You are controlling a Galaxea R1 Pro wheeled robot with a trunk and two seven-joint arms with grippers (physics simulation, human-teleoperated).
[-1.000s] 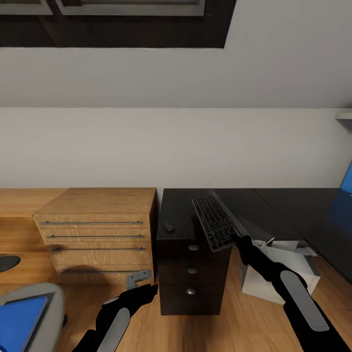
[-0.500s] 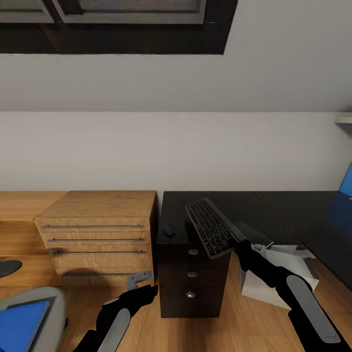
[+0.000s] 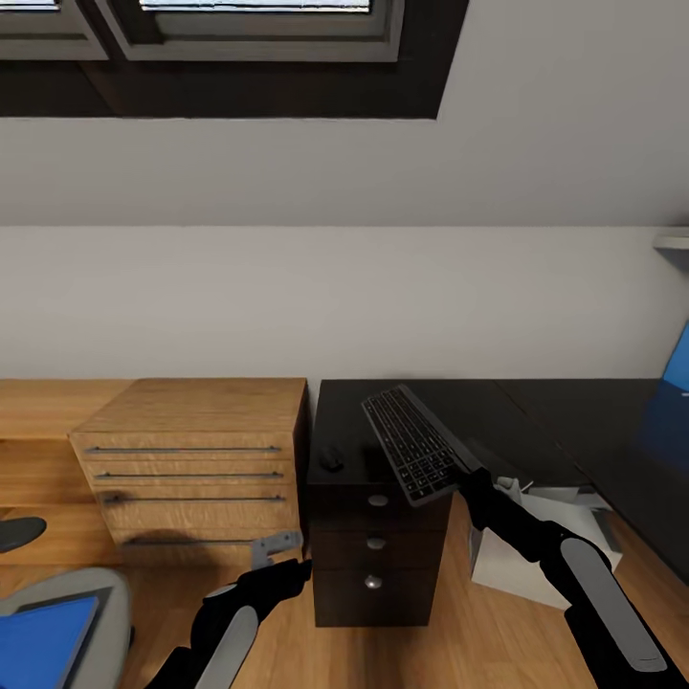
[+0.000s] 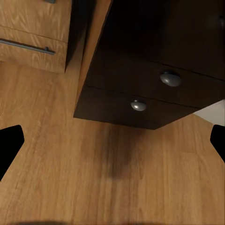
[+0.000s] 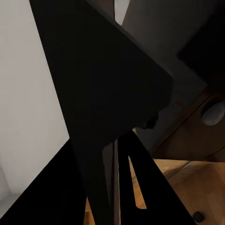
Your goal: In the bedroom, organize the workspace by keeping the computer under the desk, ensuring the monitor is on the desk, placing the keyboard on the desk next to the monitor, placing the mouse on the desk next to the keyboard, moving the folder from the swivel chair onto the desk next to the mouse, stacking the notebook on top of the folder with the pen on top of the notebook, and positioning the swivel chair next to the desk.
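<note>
the keyboard (image 3: 417, 455) hangs tilted in the air over the front edge of the desk (image 3: 459, 407), its near end pinched in the right gripper (image 3: 469, 471), whose fingers are clamped on that edge; the keys face up and toward ten o'clock. on the black desk top, at about nine o'clock from the keyboard and near it, sits the mouse (image 3: 331, 458), resting just above the drawers with round silver knobs (image 3: 376, 543). at three o'clock of the head view a sliver of blue back panel (image 3: 677, 368) shows. the light-wood drawer chest (image 3: 191, 459) stands a narrow gap away from the desk's side at nine o'clock. the left gripper (image 3: 287, 572) hovers low over the wooden floor (image 3: 459, 641) in front of the drawers, its fingers spread apart and holding nothing. at seven o'clock the folder (image 3: 43, 641) lies on the swivel chair (image 3: 100, 593) seat. a pale boxy computer (image 3: 536, 555) stands under the desk at four o'clock.
</note>
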